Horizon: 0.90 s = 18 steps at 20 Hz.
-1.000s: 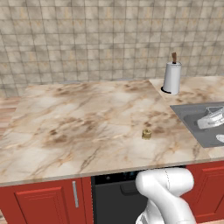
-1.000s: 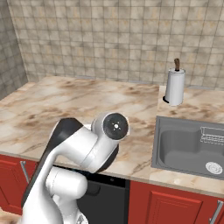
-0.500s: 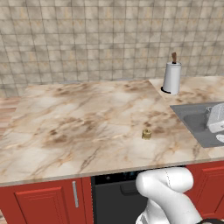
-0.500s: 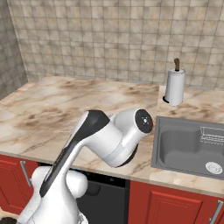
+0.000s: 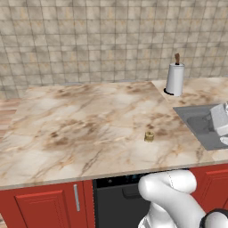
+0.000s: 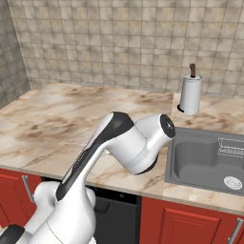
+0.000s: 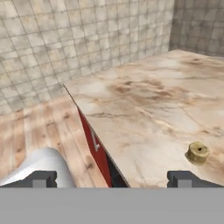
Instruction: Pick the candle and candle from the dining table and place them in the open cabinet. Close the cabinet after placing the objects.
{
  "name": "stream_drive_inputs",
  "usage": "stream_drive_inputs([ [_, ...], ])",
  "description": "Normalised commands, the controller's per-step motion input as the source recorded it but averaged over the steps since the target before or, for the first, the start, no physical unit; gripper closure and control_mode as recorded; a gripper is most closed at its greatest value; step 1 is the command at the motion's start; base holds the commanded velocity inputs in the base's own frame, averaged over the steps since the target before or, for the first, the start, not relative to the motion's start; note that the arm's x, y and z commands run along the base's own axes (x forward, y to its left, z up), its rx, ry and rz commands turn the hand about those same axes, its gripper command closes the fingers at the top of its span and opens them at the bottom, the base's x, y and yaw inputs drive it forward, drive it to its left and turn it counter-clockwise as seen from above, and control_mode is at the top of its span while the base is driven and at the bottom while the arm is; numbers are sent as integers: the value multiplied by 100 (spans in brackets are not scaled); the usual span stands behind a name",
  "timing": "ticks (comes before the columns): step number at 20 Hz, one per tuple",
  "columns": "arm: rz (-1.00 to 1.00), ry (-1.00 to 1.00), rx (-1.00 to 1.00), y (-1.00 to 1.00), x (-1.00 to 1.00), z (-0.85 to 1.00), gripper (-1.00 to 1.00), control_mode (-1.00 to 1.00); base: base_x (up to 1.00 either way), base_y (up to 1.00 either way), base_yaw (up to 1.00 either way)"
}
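left base view: squat brass candle (image 5: 149, 136) upright on the dining table (image 5: 80, 129), near its front edge, well apart from the paper-towel roll (image 5: 174, 79) and sink (image 5: 202, 127). right base view: arm over the table's front — open stone all round. hand view: gripper (image 7: 111, 178) spread wide, empty (approach step); next, descend and straddle the candle.
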Motion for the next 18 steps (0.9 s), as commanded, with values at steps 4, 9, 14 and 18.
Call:
stream_drive_inputs([
  [4,0,6,-1,9,-1,-17,-100,-100,0,0,0],
  [9,0,0,-2,14,5,-25,-100,-100,0,0,0],
  [14,0,-12,-2,21,4,-28,-100,-100,0,0,0],
  [18,0,-13,0,6,6,-22,-100,-100,0,0,0],
])
